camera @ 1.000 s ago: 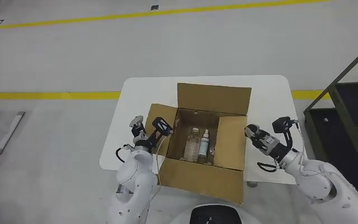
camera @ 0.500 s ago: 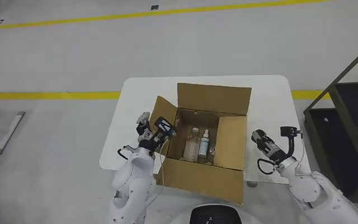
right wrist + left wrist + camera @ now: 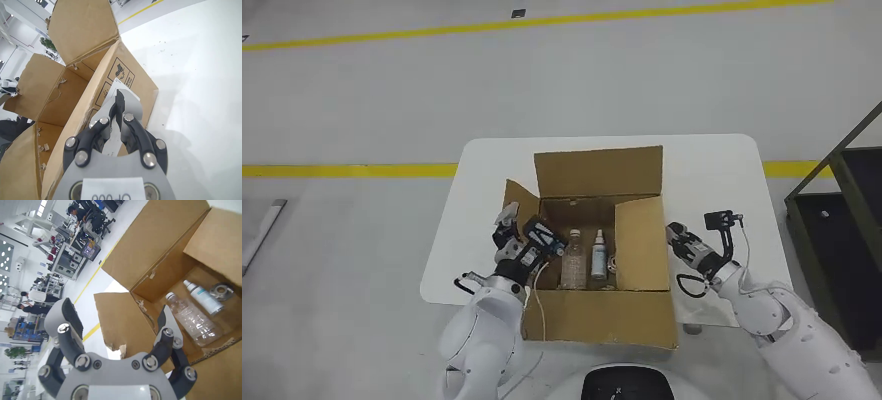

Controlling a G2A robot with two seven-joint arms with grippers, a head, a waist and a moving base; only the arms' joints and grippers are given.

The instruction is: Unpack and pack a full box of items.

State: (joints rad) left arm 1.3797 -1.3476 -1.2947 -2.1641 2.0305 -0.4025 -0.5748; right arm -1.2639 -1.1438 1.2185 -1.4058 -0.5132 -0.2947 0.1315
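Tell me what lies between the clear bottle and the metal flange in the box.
The white spray bottle lies between the clear bottle and the metal flange, as the left wrist view shows.

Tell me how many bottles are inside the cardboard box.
2, both lying on the floor of the box: a clear plastic bottle, and a white-capped bottle beside it, next to a metal flange. The flaps may hide more.

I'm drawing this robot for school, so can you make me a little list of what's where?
Box: open cardboard box on white table
Inside: clear bottle, white spray bottle, metal ring, lying on the bottom
Left hand: open, at the box's side flap
Right hand: shut, holding nothing, beside the box's outer wall
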